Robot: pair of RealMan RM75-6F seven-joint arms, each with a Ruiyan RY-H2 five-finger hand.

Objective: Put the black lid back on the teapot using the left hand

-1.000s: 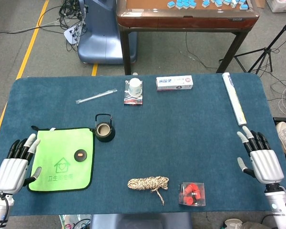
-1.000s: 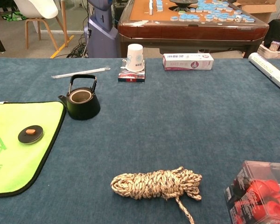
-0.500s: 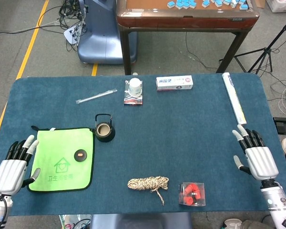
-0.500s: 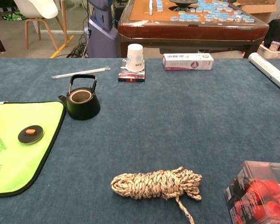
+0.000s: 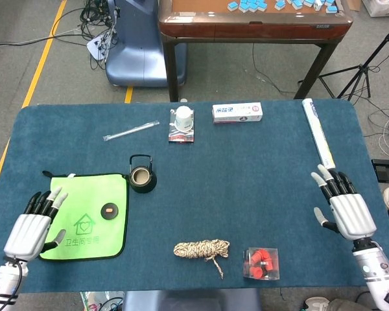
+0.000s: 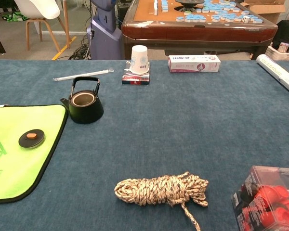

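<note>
Reaching just started: left hand [image 5: 32, 223] is at the near-left edge of the green cloth [image 5: 71, 194], fingers spread, holding nothing. Next move, as I read it, is across the cloth to the black lid [image 5: 109, 210], lying well right of the hand, then pinch its orange knob. Teapot [image 5: 142, 176] stands open just beyond the cloth's far-right corner.

Lid [image 5: 109, 210] on green cloth [image 5: 84, 217]; teapot [image 5: 142, 177] apparently uncovered.

Table [image 6: 192, 120]: matt blue cloth, felt-like. Teapot [image 6: 85, 107]: glossy black, smooth. Black lid [image 6: 31, 138]: matt, orange knob. Mat [image 6: 14, 159]: bright green cloth, black edging. Rope [image 6: 161, 189]: rough twisted fibre. Box [image 6: 267, 199]: clear glossy plastic. Cup [image 6: 140, 59]: white paper.
</note>
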